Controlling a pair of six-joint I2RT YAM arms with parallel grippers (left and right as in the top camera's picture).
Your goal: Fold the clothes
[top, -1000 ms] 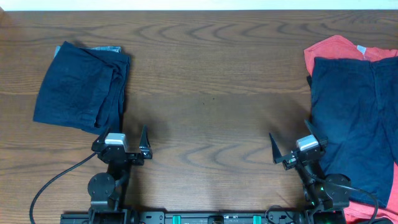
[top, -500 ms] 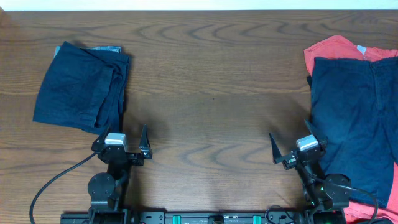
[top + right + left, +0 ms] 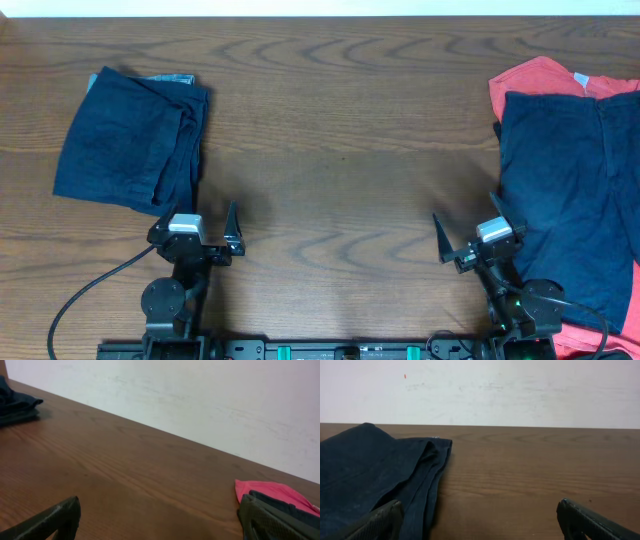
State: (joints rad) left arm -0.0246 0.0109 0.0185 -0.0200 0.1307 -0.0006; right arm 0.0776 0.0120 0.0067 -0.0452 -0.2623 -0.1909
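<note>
Here, wooden table [image 3: 340, 120] bears folded shorts [image 3: 130, 140]; pale wall [image 3: 520, 390] behind.

A: Bright and even from overhead, soft across the wooden table [image 3: 340, 120]. Shadows?
B: Faint and short, hugging the right edge of the folded navy garment [image 3: 130, 140] and darkening its creases.
A: Sharp up top?
B: Crisp enough to read the wood grain. Softer at both wrists: blurred, near-black fingertips [image 3: 375, 522] up close, slightly washed-out pale wall [image 3: 200, 400] with smudgy detail, mild noise throughout, dimmer toward the bottom corners.
</note>
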